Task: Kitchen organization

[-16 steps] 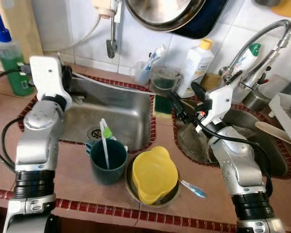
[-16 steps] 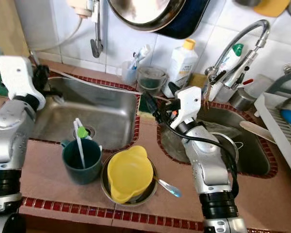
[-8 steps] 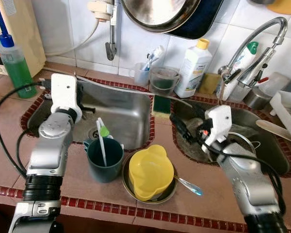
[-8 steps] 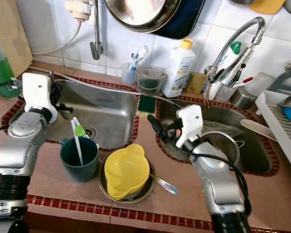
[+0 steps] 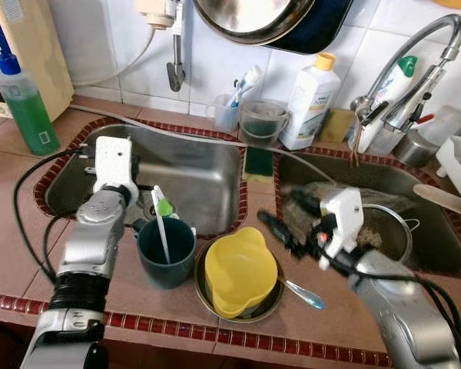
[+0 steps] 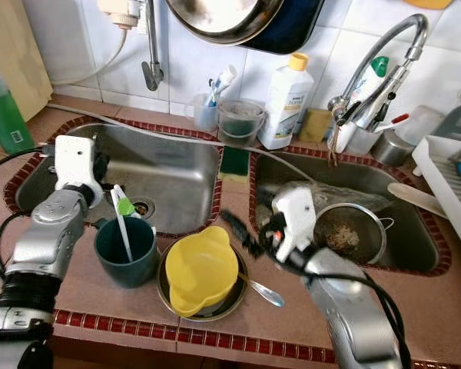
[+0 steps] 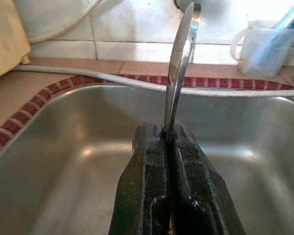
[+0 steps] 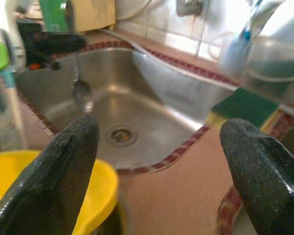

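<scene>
Between the clenched jaws of the left gripper [image 7: 169,147] stands a metal spoon [image 7: 179,68], pinched by its handle and upright across the fingertips, with the steel left basin [image 5: 192,173] beneath it. Seen from the right wrist, the same spoon [image 8: 82,93] hangs bowl-down from that gripper over the basin, with the drain [image 8: 120,135] below and a little past it.

Just behind the left jaws, on the brown tiled desk [image 5: 8,207], sits a dark green mug [image 5: 167,254] holding a white utensil with a green tip [image 5: 163,223]. Beside the mug is a yellow bowl [image 5: 240,270] nested in a metal dish [image 5: 269,307], with a second spoon [image 5: 301,294] lying against the dish's rim.

The right gripper [image 5: 288,219] hovers over the strip of desk between the two basins, jaws released and spread wide; from its wrist, the yellow bowl [image 8: 49,171] lies just under one finger, and a green-and-yellow sponge [image 8: 242,105] lies ahead on the divider. Beyond the right jaws, the right basin [image 5: 438,246] holds a metal strainer [image 5: 384,231].

Farther out, along the tiled wall, stand a white bottle with a yellow cap [image 5: 311,100], a smoky glass cup [image 5: 261,123], a cup of toothbrushes [image 5: 229,111] and the faucet [image 5: 415,69]. A green soap bottle [image 5: 27,108] stands at the far left.
</scene>
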Motion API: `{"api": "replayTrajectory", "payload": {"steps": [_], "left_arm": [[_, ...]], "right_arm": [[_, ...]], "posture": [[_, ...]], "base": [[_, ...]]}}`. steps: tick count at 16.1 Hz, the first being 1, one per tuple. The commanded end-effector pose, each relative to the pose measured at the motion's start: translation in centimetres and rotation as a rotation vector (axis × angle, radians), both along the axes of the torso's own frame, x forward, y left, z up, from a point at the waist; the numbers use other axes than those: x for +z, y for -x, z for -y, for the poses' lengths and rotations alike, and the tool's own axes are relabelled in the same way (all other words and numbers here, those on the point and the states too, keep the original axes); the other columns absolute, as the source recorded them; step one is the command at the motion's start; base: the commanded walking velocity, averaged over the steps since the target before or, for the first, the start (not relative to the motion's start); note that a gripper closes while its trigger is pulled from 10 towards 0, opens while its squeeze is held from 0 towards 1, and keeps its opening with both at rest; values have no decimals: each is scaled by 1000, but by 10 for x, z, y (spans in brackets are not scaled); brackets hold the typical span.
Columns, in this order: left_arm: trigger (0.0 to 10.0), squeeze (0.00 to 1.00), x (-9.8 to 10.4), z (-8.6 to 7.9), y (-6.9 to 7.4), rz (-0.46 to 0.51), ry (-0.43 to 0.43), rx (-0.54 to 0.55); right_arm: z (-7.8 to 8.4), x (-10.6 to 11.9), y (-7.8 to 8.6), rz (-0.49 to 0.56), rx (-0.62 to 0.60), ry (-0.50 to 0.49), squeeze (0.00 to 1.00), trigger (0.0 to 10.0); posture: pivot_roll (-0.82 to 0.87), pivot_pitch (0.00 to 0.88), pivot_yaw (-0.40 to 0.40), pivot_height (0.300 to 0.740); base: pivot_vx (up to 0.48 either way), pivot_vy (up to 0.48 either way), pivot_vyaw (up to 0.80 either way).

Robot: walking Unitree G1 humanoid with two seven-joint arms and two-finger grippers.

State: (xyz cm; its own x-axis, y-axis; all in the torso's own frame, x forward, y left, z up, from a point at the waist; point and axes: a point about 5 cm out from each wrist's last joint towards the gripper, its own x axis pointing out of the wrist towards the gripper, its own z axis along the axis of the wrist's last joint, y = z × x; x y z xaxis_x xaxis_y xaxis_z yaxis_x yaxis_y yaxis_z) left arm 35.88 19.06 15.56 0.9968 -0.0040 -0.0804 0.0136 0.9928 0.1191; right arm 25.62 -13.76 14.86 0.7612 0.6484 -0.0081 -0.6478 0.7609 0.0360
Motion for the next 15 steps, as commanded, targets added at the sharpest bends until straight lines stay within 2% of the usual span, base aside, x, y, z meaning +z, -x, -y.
{"api": "replayTrajectory", "payload": {"steps": [1, 3, 7, 12, 13, 14, 15], "left_arm": [[10000, 0, -2, 11, -3, -7, -3, -44], [10000, 0, -9, 19, -3, -21, -18, -73], [10000, 0, -17, 21, -6, -60, -19, -77], [10000, 0, -20, 21, -8, -72, -11, -88], [10000, 110, -22, 22, -8, -77, 1, -99], [10000, 659, -23, 21, -8, -83, 7, -104], [10000, 1000, -24, 20, -7, -87, 12, -103]], "right_arm": [[-1, 6, 5, 4, 32, 0, 0, 10000], [-3, 6, 12, -26, 65, -5, 0, 10000], [-6, 7, 19, -46, 97, -13, 0, 10000], [-7, 10, 19, -49, 91, -19, 0, 10000], [-7, 10, 19, -49, 90, -20, 0, 10000], [-7, 10, 18, -48, 88, -20, 0, 10000], [-7, 10, 18, -46, 86, -20, 0, 10000]], "posture": [[-79, 37, -78, 740], [-85, 41, -73, 740], [-90, 50, -65, 740], [-90, 53, -57, 740], [-90, 55, -57, 740], [-88, 56, -57, 740], [-88, 58, -56, 740]], "base": [[0, 0, 0], [0, 0, 0], [0, 0, 0], [0, 0, 0], [0, 0, 0], [0, 0, 0], [0, 0, 0]]}}
